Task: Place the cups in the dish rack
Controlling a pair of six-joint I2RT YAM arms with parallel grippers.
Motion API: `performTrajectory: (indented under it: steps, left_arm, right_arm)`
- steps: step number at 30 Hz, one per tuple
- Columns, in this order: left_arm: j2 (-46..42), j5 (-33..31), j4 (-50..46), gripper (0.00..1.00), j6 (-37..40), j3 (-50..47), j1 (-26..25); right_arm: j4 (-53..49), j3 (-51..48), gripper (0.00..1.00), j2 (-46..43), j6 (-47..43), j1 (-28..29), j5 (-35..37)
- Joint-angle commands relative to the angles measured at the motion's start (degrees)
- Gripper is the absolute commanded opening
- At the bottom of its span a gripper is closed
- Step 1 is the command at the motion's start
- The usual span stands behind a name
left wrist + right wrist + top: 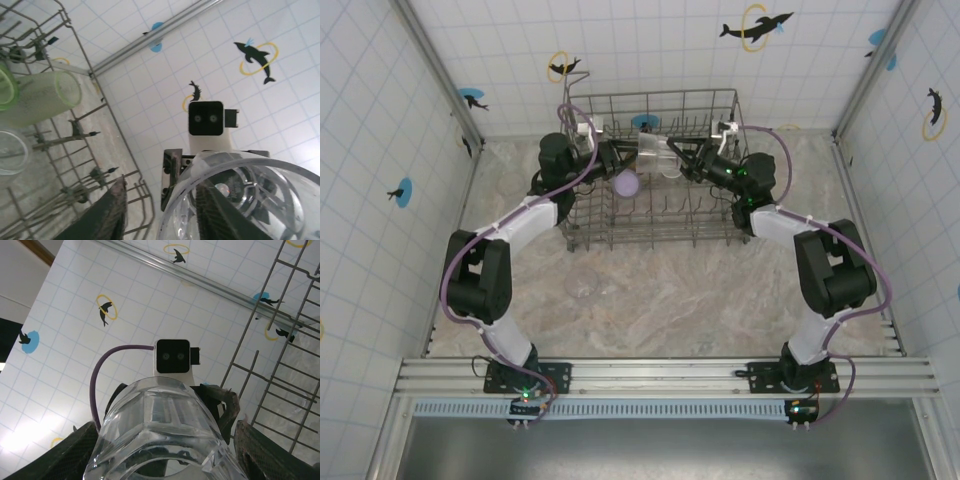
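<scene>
– Marbled surface (670, 290), white tiled walls. Where is the workpiece?
– Clear cup (160, 430) is in the air above the far half of the dish rack (660, 95), between the two arms. Its long axis lies roughly level, running left to right.
– Jaw status?
– Left gripper (165, 205): jaws apart, with a gap showing beside the cup wall. Right gripper (165, 455): jaws on either side of the cup and apparently clamped on it, though refraction through the plastic blurs the contact line.
– Governing relation?
– Rack tines lie directly below the cup. Right arm is judged the carrier: bring the axis upright, then lower near the lilac cup (626, 183).
</scene>
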Motion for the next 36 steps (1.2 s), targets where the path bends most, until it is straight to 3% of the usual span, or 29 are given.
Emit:
performTrajectory:
  steps: [1,8,16,21,29,36]
  left_arm:
    - [-2.5,-3.1,-4.9,0.51,3.8,2.3,1.3]
    - [-6.6,-6.2,-12.3,0.71,9.1,3.8,3.1]
    - [-13.9,-17.5,-29.4,0.96,20.8,6.4,6.2]
    - [-16.9,-28.5,-44.3,0.97,30.1,10.7,9.1]
    - [-20.0,-42.9,-47.9,0.97,36.4,5.8,11.1]
    - [-18.6,-45.7,-50.5,0.97,38.0,4.8,13.9]
  right_arm:
    - [-5.5,1.9,0.44,-4.5,-6.2,-0.1,-0.3]
    - [-25.8,6.5,0.44,-8.0,-20.8,0.1,1.7]
    - [-40.7,13.0,0.45,-6.9,-31.2,2.0,4.6]
    - [-54.2,20.9,0.45,-3.9,-41.0,5.1,8.5]
    - [-70.4,33.4,0.45,3.3,-53.8,11.3,17.3]
    - [-81.7,43.2,0.44,9.8,-64.5,16.6,24.9]
